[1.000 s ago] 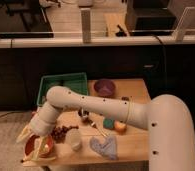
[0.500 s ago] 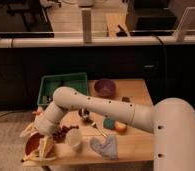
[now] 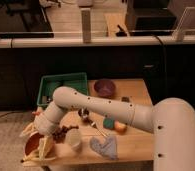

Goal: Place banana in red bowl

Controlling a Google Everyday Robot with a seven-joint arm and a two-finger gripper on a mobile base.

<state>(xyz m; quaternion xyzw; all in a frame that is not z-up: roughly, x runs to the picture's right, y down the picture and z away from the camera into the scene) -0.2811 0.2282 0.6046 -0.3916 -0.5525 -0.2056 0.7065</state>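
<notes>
The pincer is pale cream, at the near left edge of the table, over the red bowl. The table is light yellow-brown wood. The bowl is orange-red. The banana is yellow with dark ends. The arm is white with small dark dots. At the far left sits a green bin. Farther right is a dark purple bowl. Near the front are a whitish cup, a grey-blue cloth and a round orange fruit.
</notes>
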